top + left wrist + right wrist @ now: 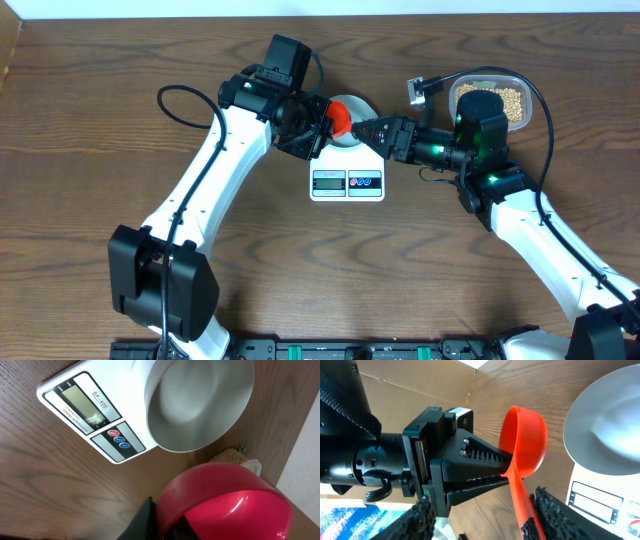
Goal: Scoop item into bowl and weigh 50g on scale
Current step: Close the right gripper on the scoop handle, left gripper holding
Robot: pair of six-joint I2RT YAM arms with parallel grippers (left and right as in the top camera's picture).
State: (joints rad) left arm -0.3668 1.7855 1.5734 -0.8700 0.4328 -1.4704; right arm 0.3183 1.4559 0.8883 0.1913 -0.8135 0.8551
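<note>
Scale point(102, 417) marked SF-400 (bowl point(200, 410) on it) | left claw point(509, 469) pinching red scoop point(526, 435) | right claw point(358, 128) spread about its handle point(521, 502)

Arms angled inward, left claw point(330, 122) clamped on red scoop point(525, 435), right claw point(364, 130) parted, facing it.

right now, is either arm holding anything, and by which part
The left gripper holds the red scoop by its handle near the cup; the handle's end lies between the open jaws of the right gripper.
</note>
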